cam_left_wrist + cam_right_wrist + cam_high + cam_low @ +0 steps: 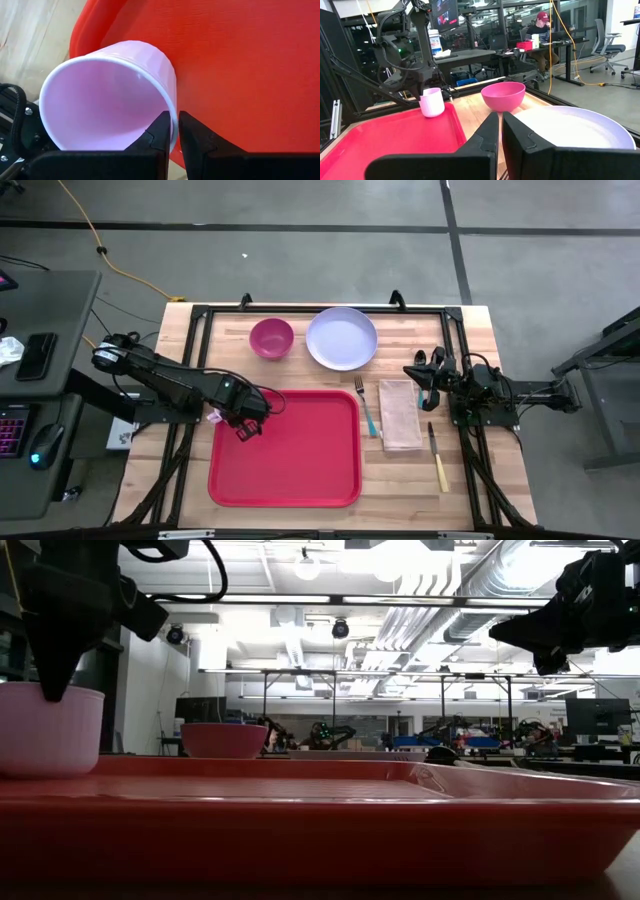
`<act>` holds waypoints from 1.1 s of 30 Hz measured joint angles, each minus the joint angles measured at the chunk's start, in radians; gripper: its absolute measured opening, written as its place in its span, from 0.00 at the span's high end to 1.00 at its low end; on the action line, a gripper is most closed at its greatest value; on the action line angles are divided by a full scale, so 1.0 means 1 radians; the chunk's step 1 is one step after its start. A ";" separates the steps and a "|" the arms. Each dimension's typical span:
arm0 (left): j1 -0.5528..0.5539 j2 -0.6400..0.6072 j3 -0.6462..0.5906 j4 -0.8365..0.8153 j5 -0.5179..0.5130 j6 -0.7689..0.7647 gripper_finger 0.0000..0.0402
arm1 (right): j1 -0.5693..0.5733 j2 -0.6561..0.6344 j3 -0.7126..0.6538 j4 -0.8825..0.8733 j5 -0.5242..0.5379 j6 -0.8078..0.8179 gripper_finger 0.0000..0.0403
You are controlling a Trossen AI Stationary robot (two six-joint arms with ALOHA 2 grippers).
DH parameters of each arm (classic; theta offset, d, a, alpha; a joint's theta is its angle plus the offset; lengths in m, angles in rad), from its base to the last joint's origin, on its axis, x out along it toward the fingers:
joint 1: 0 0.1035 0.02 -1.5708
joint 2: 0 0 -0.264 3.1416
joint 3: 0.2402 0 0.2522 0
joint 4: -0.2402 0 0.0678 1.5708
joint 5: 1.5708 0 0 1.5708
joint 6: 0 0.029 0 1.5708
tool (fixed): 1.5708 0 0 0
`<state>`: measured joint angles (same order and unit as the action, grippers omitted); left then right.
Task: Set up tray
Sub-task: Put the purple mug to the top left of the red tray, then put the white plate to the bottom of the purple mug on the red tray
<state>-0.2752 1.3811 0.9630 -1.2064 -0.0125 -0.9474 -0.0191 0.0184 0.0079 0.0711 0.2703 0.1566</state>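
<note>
The tray (pixel 290 450) is being carried by the table (pixel 210 345), lying flat near the table's front edge, left of centre in the high view. A pale pink cup (pixel 214 416) is being gripped by the left pincer (pixel 240 423) at the tray's far left corner: in the left wrist view, the cup's (pixel 107 95) rim is being pinched between the two dark fingers (pixel 159 132), one inside the wall and one outside. In the low view, the cup (pixel 45 730) is being shown upright over the tray's (pixel 320 815) left end, with the left arm descending onto it from above. Whether the cup's base is touching the tray cannot be told.

The right pincer (pixel 428 377) is being kept closed, with nothing between its fingers, and is being held above the table near the right edge, just beside the napkin's (pixel 400 415) far end.

Behind the tray, a magenta bowl (pixel 271 338) and a lavender plate (pixel 342 338) are being set side by side, near each other but apart. A fork (pixel 366 408) with a teal handle is being laid between the tray and the napkin. A knife (pixel 438 458) with a yellow handle is being laid right of the napkin.

A seated person (pixel 542 27) is being shown at a desk in the room beyond, in the right wrist view.
</note>
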 joint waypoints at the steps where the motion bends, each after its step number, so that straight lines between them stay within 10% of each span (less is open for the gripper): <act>1: 0.000 0.000 0.000 0.000 0.002 0.000 0.83 | 0.000 0.000 0.000 0.000 0.000 0.000 1.00; 23: 0.000 0.000 0.172 -0.142 -0.035 -0.001 0.83 | 0.000 0.000 0.000 0.000 0.000 0.000 1.00; 33: 0.000 0.000 0.385 -0.199 -0.206 0.038 0.83 | 0.000 0.000 0.000 0.000 0.000 0.000 1.00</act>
<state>-0.2751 1.3811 1.3479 -1.4056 -0.2180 -0.9097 -0.0189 0.0185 0.0078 0.0711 0.2703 0.1566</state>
